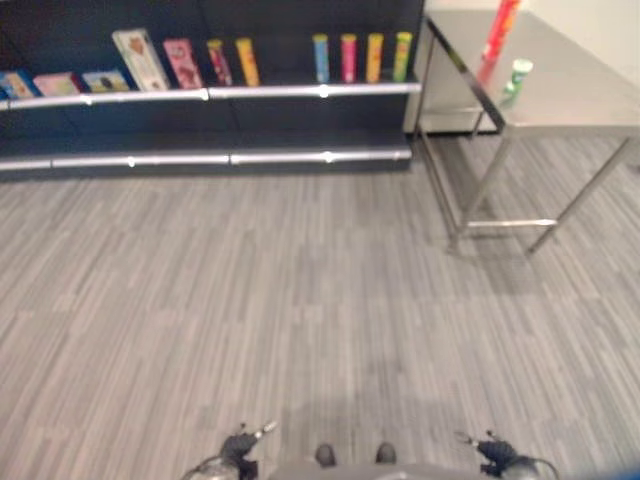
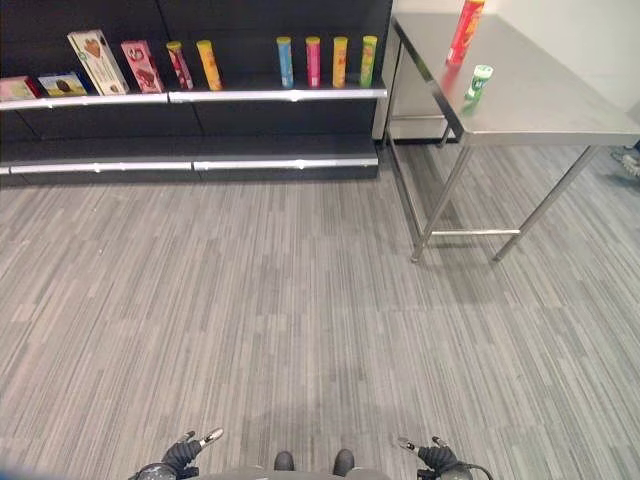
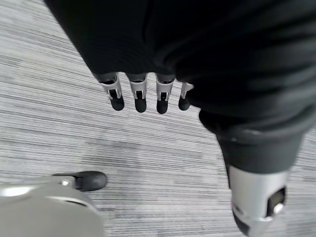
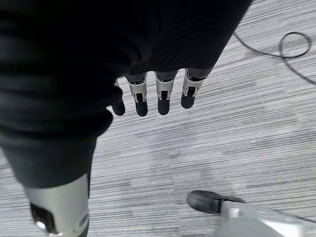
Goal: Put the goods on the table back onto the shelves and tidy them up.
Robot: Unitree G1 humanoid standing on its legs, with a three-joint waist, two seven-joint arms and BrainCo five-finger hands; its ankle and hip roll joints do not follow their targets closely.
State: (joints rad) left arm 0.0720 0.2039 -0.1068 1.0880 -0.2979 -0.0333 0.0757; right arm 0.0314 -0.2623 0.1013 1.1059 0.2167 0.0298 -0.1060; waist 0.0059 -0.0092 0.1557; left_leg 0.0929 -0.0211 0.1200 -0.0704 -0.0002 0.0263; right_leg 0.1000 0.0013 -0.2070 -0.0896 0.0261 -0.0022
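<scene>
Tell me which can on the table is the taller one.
The red can at the far side of the table; the green-and-white can nearer the front edge is much shorter.

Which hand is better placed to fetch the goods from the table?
Right, marginally: the table with the red can and green can stands on the robot's right. Both right hand and left hand hang open, empty.

a red tube (image 2: 466, 32) and a green-and-white can (image 2: 479, 81) on a silver table (image 2: 540, 100), grey striped floor (image 2: 300, 300).
</scene>
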